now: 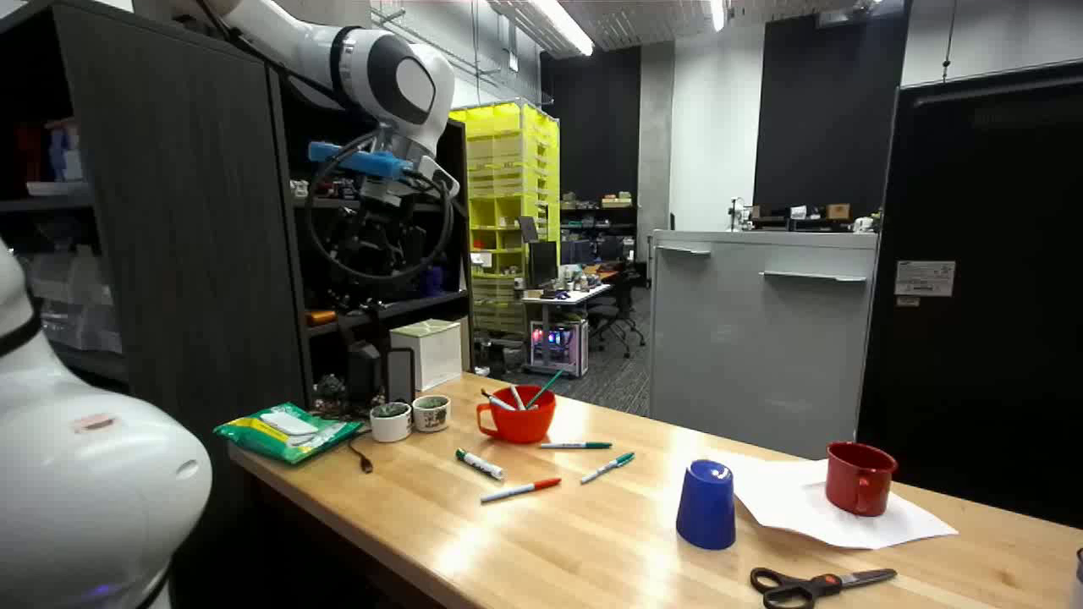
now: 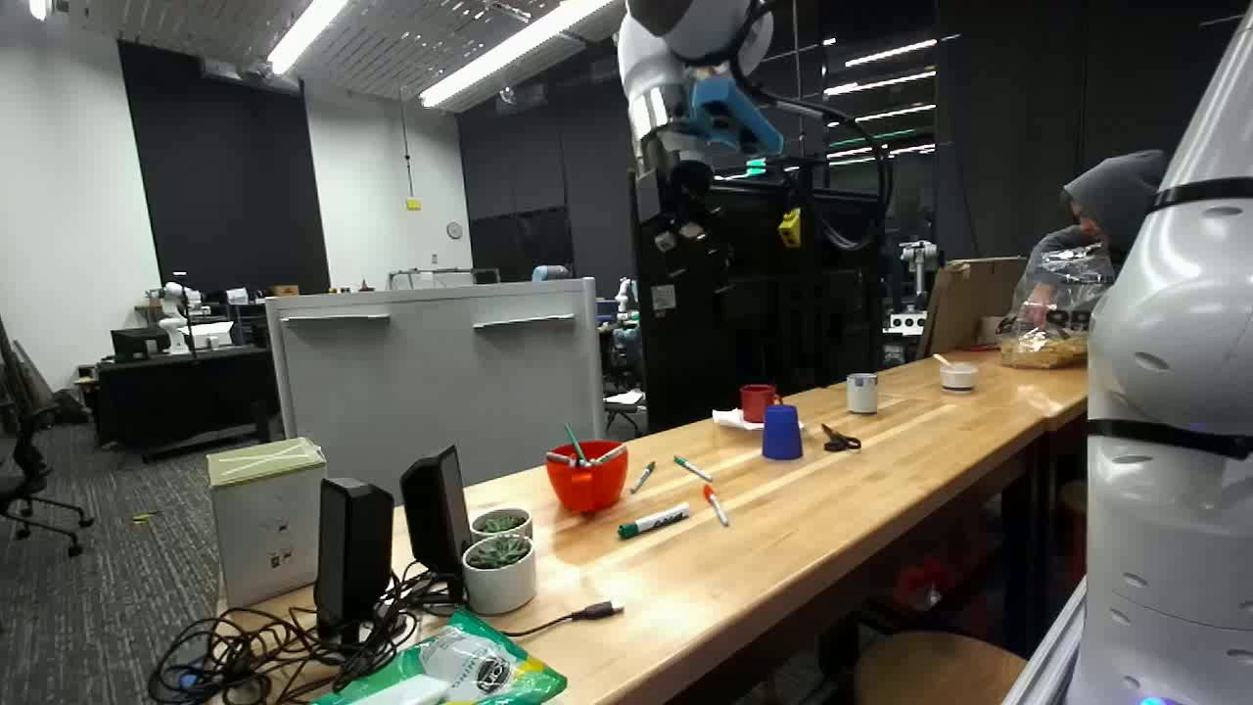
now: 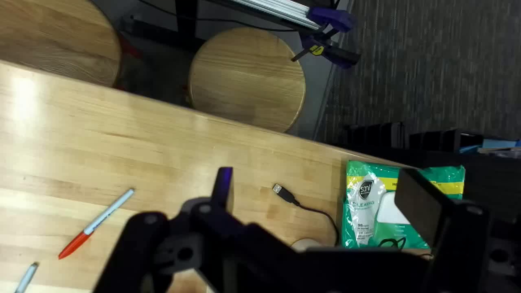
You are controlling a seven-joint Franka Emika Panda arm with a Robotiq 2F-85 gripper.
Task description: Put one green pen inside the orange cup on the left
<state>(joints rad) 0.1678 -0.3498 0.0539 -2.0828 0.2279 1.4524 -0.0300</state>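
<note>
The orange cup (image 1: 518, 420) stands upright on the table, holding several pens, one of them a thin green-teal stick; it also shows in an exterior view (image 2: 587, 482). Two thin green-capped pens lie on the table beside it: a green pen (image 1: 577, 446) close to the cup and another green pen (image 1: 607, 468) farther out. Both also show in an exterior view (image 2: 693, 468). My gripper (image 3: 321, 195) is open and empty, high above the table; in an exterior view the gripper (image 2: 695, 255) hangs well above the pens. The cup is out of the wrist view.
A red-orange pen (image 1: 520, 491) and a thick green-ended marker (image 1: 480, 464) lie near the cup. Two plant pots (image 1: 391, 422), a wipes packet (image 1: 289, 430) and speakers (image 2: 354, 553) are at one end. A blue cup (image 1: 706, 505), dark red cup (image 1: 860, 479) and scissors (image 1: 816, 585) lie farther along.
</note>
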